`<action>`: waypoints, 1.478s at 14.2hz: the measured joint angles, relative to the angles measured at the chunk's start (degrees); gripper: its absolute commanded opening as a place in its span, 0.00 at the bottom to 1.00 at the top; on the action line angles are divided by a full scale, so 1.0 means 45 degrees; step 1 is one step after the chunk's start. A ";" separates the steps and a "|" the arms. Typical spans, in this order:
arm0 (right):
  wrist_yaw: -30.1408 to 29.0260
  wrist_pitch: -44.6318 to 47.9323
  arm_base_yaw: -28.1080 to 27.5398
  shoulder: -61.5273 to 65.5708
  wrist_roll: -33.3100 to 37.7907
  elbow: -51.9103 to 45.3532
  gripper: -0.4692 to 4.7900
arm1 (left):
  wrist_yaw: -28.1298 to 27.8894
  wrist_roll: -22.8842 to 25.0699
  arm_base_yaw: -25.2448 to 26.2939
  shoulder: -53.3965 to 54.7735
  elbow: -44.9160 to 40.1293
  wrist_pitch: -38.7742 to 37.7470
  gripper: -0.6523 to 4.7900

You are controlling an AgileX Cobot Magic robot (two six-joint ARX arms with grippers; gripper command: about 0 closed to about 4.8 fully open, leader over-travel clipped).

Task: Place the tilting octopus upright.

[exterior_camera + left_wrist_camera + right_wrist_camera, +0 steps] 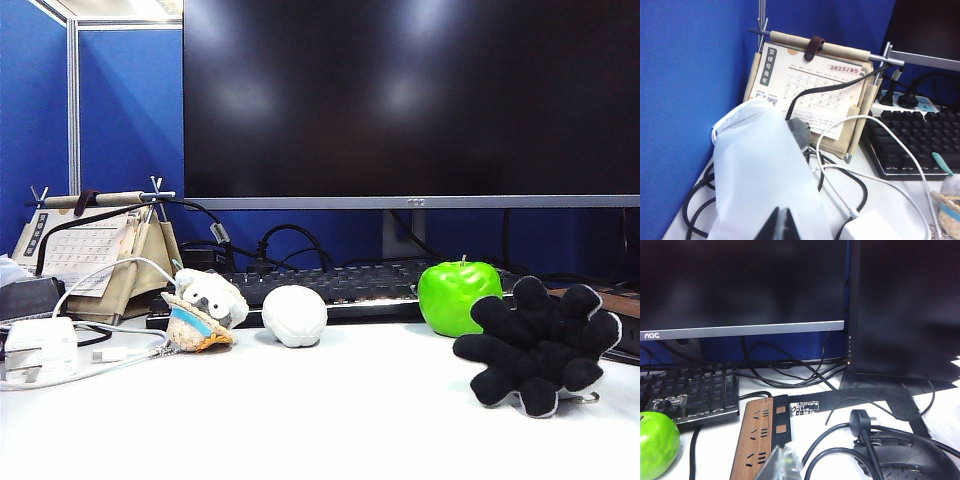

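Note:
The octopus (540, 345) lies tipped over at the right of the white table. Its black underside and grey-edged tentacles face the exterior camera, and its head is hidden behind them. Neither arm shows in the exterior view, and the octopus appears in neither wrist view. My left gripper (781, 226) is shut with nothing in it and hangs over a white cloth pouch (760, 170) at the desk's left end. My right gripper (785, 464) is also shut and empty, above a wood-faced power strip (757, 440).
A green apple (458, 297) stands just left of the octopus. A white wrinkled ball (294, 315) and a straw-hatted plush (205, 308) sit mid-left. Behind are a keyboard (340, 285), a monitor (410, 100) and a desk calendar (85, 250). Cables and a charger (40, 350) lie far left.

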 measured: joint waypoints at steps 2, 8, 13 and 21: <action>0.0000 0.0000 0.0000 0.0000 0.0000 0.0000 0.08 | 0.0005 0.0000 0.0000 0.0000 0.0000 0.0000 0.11; -0.0185 0.0063 0.0000 0.0000 0.0049 0.0000 0.08 | 0.0005 -0.0593 0.0000 0.0000 0.0000 0.0010 0.12; -0.3162 0.5153 0.0019 0.0000 0.3031 0.0005 0.07 | 0.1472 -0.2696 0.0000 0.0005 0.1821 0.2016 0.12; -0.5707 -0.3463 0.0039 0.4289 0.3002 1.2575 0.08 | 0.2283 0.0865 0.0000 0.7091 1.4571 -0.5425 0.12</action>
